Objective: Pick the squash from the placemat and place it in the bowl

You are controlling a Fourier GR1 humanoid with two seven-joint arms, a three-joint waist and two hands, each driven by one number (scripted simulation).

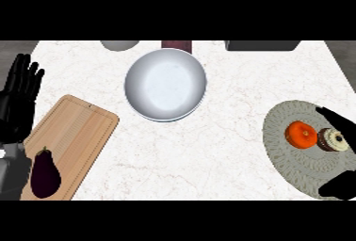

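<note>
**Marble counter: squash lies just left of the right hand**

White marble carries a grey placemat (pixel 306 164) at the right. The roundish orange squash (pixel 300 135) sits on it, with a small pastry (pixel 332 140) touching its right side. Just beyond, the right hand (pixel 341 124) is spread open and empty. The left hand (pixel 17 101) rests open at the far left edge.

A white, faintly veined marble counter (pixel 208 160) spans the view, dark grey floor (pixel 14 47) flanking it.
</note>
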